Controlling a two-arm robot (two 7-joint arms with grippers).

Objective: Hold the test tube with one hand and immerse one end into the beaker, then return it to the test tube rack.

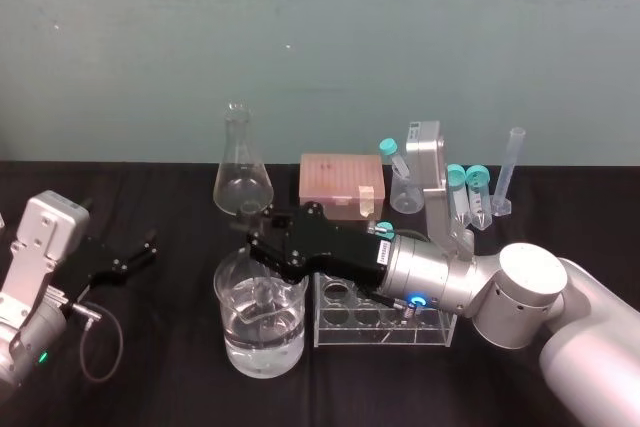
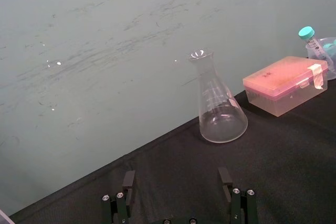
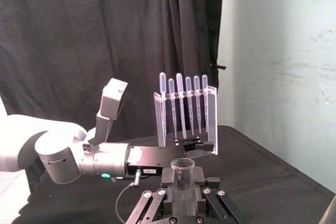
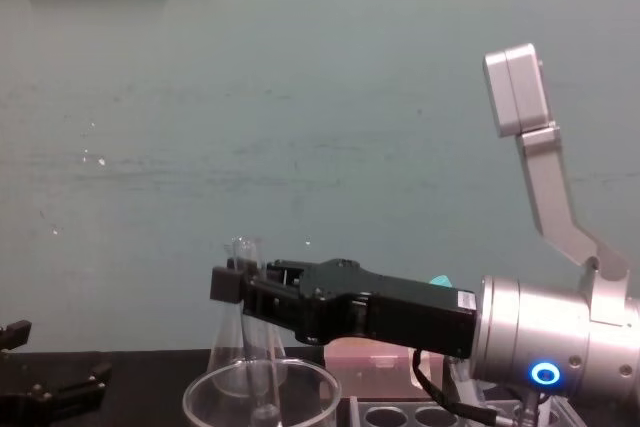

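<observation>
Your right claw (image 1: 262,239) is clamped on the test tube (image 3: 182,172), which stands in the beaker (image 1: 232,342) near the surface's front edge, lower end probably immersed; your left claw (image 1: 135,252) rests spread apart by the left edge; a tilted lift could strike glass against the rim.

in the chest view the beaker (image 4: 195,405) runs off the 6 o'clock edge, so its base and water level are lost. the test tube rack (image 4: 400,413), at 3 o'clock of it, shows just its top plate. the right gripper (image 4: 228,282) covers the middle of the flask (image 4: 240,249) and the top of the pink box (image 4: 370,355). from the head camera the test tube (image 1: 262,299) melts into the beaker's glass and water; i can't tell where its tip ends. in the right wrist view its open mouth shows, and the length behind it is buried between the fingers (image 3: 152,203). the left gripper (image 2: 178,200) is cut off by the picture's edge just past its fingertips.
</observation>
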